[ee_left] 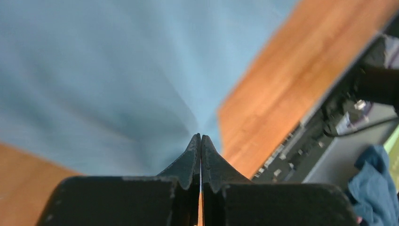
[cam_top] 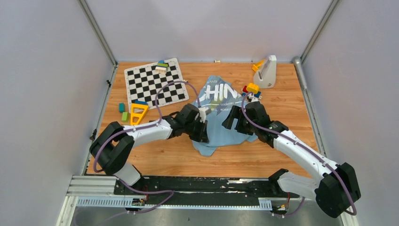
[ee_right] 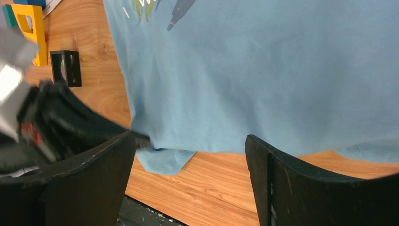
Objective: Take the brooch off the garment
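Observation:
The garment (cam_top: 221, 110), a light blue T-shirt with white lettering, lies crumpled in the middle of the table. It fills the left wrist view (ee_left: 103, 75) and the right wrist view (ee_right: 263, 70). My left gripper (cam_top: 203, 134) is at its near left edge. Its jaws (ee_left: 201, 137) are shut, with taut folds of cloth running out from the tips. My right gripper (cam_top: 234, 124) is over the near right part of the shirt. It is open and empty (ee_right: 190, 137), with the shirt's near hem lifted just beyond its fingers (ee_right: 101, 174). The brooch is not visible in any view.
A chessboard (cam_top: 155, 84) with small blocks (cam_top: 162, 67) lies at the back left. A yellow triangular frame (cam_top: 138, 113) and teal and green blocks (cam_top: 123, 111) lie left of the shirt. A yellow-red-blue block stack (cam_top: 252, 88) and a white stand (cam_top: 266, 73) are behind it on the right.

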Controlling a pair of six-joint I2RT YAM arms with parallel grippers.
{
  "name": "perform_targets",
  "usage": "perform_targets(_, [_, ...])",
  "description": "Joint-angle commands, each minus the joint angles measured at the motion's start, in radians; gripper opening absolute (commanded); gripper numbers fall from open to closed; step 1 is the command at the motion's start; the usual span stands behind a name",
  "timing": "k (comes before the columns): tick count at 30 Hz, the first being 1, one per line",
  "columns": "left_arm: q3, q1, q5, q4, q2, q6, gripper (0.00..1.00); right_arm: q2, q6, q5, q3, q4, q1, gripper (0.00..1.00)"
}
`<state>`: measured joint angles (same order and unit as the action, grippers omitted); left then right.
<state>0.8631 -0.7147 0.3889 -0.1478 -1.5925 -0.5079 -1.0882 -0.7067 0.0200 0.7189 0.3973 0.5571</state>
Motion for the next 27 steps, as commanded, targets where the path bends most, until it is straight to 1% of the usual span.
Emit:
perform_targets(1, [0.030, -0.158, 0.011, 0.002, 0.095, -0.047, 0.00, -0.031, 0.029, 0.015, 0.078, -0.018, -0.005, 0.87])
perform_targets(4, [0.018, -0.183, 0.004, -0.003, 0.141, -0.060, 0.00, -0.083, 0.042, 0.000, 0.111, -0.024, -0.005, 0.86])
perform_targets(6, [0.006, -0.184, -0.082, -0.037, 0.211, -0.047, 0.00, -0.138, 0.051, -0.008, 0.143, -0.022, -0.004, 0.87])
perform_targets(8, [0.004, -0.167, -0.183, -0.092, 0.267, -0.026, 0.12, -0.217, 0.061, 0.006, 0.185, -0.007, -0.003, 0.87])
perform_targets(9, [0.003, -0.142, -0.191, -0.128, 0.293, -0.019, 0.25, -0.250, 0.064, 0.015, 0.219, 0.002, 0.001, 0.87])
perform_targets(11, [-0.008, -0.085, -0.195, -0.162, 0.324, -0.004, 0.36, -0.313, 0.064, 0.003, 0.265, 0.021, 0.024, 0.85])
perform_targets(12, [-0.014, -0.062, -0.191, -0.170, 0.346, 0.001, 0.38, -0.339, 0.064, -0.006, 0.287, 0.026, 0.049, 0.84])
perform_targets(14, [-0.044, 0.033, -0.186, -0.177, 0.380, 0.008, 0.41, -0.389, 0.058, -0.018, 0.324, 0.034, 0.092, 0.82])
perform_targets(15, [-0.067, 0.060, -0.185, -0.177, 0.392, 0.009, 0.43, -0.412, 0.048, -0.018, 0.342, 0.037, 0.111, 0.82])
perform_targets(16, [-0.078, 0.112, -0.181, -0.175, 0.415, 0.008, 0.44, -0.432, 0.033, -0.054, 0.356, 0.040, 0.129, 0.81])
perform_targets(18, [-0.110, 0.176, -0.194, -0.165, 0.447, 0.008, 0.47, -0.475, 0.000, -0.089, 0.383, 0.043, 0.167, 0.80])
perform_targets(20, [-0.136, 0.226, -0.216, -0.157, 0.470, 0.004, 0.49, -0.523, -0.045, -0.115, 0.407, 0.050, 0.204, 0.79])
perform_targets(24, [-0.184, 0.312, -0.217, -0.123, 0.492, -0.005, 0.53, -0.630, -0.077, -0.186, 0.480, 0.075, 0.288, 0.78])
perform_targets(27, [-0.216, 0.352, -0.203, -0.100, 0.500, -0.002, 0.54, -0.715, -0.102, -0.210, 0.529, 0.100, 0.320, 0.74])
